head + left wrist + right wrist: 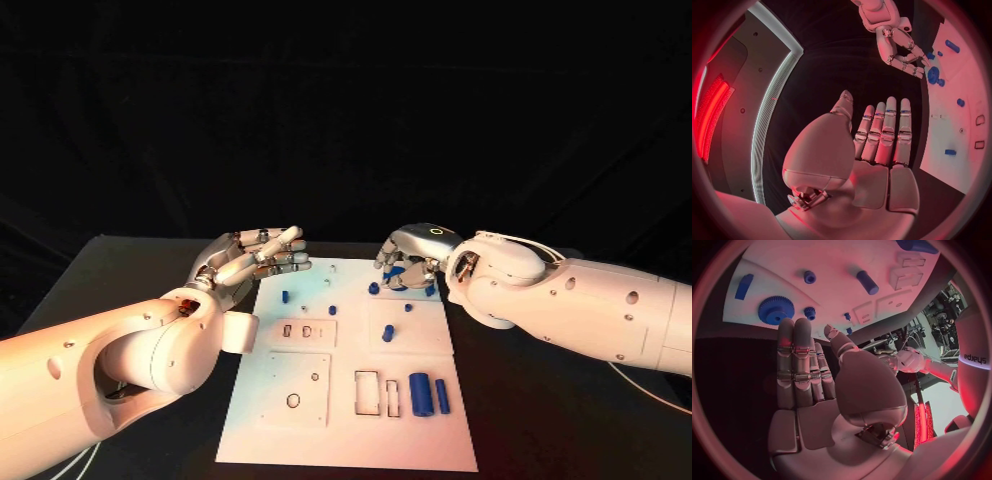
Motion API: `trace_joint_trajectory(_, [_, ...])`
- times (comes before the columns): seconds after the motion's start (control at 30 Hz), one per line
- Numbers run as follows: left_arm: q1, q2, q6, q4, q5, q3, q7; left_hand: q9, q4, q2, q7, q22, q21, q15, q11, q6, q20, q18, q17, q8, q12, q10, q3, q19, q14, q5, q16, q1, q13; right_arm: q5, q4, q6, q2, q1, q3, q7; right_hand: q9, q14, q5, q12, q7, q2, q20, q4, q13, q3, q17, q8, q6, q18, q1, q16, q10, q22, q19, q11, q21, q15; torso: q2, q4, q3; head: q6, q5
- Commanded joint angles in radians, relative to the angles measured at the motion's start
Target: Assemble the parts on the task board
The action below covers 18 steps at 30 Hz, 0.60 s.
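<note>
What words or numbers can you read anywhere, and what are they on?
"edjeys": that is how the one marking reads in the right wrist view, on a white arm at the circle's edge. It may be a brand name seen the wrong way round.
No readable words or numbers on the board, its blue parts, the left hand or the right hand.

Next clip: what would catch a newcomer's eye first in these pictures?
The white task board lies lit in the middle of the black table, dotted with small blue parts. The right hand reaches down over the board's far edge, close to a blue gear; whether it touches the gear cannot be told. The left hand hangs open by the board's far left corner, fingers straight, and a big blue cylinder lies near the board's front right.
</note>
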Motion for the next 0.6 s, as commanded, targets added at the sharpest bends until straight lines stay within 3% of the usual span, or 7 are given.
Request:
trace_joint_trajectory(0.03, [0.006,-0.003,0.025,0.011,-0.008,0.002,-0.001,-0.002,-0.002,0.003,0.004,-0.002,0.006,0.002,0.003,0.003,0.000,0.006,0.002,-0.005,-0.007,0.004,-0.004,0.008,0.009,0.003,-0.001,0.002,0.000,-0.097,-0.004,0.046,0.009,0.002,0.000,-0.059,0.001,0.035,0.005,0.001,-0.002,-0.009,-0.002,0.014,0.012,0.003,0.100,-0.004,-0.008,-0.031,0.009,0.118,-0.019,0.211,0.059,0.001,0.171,-0.007,0.018,0.0048,-0.0014,0.004,-0.002])
trace_joint_trajectory(0.1, [0.008,-0.005,0.026,0.014,-0.008,0.002,-0.003,-0.002,-0.002,0.003,0.004,-0.002,0.007,0.002,0.003,0.003,0.000,0.006,0.002,-0.006,-0.007,0.004,-0.004,0.008,0.009,0.003,-0.001,0.002,0.000,-0.105,-0.007,0.048,0.013,0.002,0.000,-0.064,0.001,0.040,0.009,0.002,-0.003,-0.010,-0.002,0.022,0.019,0.006,0.232,-0.004,-0.010,-0.050,0.013,0.254,-0.029,0.352,0.095,0.003,0.279,-0.009,0.022,0.0065,-0.0022,0.005,-0.004])
trace_joint_trajectory(0.3, [0.011,-0.008,0.028,0.017,-0.007,0.002,-0.005,-0.002,-0.001,0.003,0.004,-0.002,0.007,0.002,0.003,0.003,0.000,0.006,0.002,-0.007,-0.009,0.004,-0.005,0.010,0.009,0.003,-0.002,0.001,0.000,-0.118,-0.016,0.059,0.024,0.002,0.000,-0.074,0.003,0.034,0.019,0.004,-0.004,-0.019,0.002,0.044,0.036,0.026,0.481,-0.003,-0.012,-0.083,0.026,0.518,-0.040,0.615,0.145,0.003,0.477,-0.005,0.028,0.0107,-0.0033,0.007,-0.008])
trace_joint_trajectory(0.6, [0.015,-0.010,0.032,0.021,-0.007,0.002,-0.009,-0.002,-0.001,0.004,0.005,-0.002,0.008,0.002,0.004,0.001,-0.001,0.006,0.002,-0.009,-0.011,0.003,-0.006,0.012,0.009,0.003,-0.004,-0.001,-0.001,-0.130,-0.034,0.078,0.044,0.002,0.000,-0.081,0.004,0.037,0.034,0.003,-0.002,-0.020,0.006,0.056,0.040,0.067,0.605,-0.003,-0.011,-0.100,0.038,0.647,-0.035,0.750,0.174,0.005,0.572,-0.003,0.036,0.0148,-0.0053,0.009,-0.010])
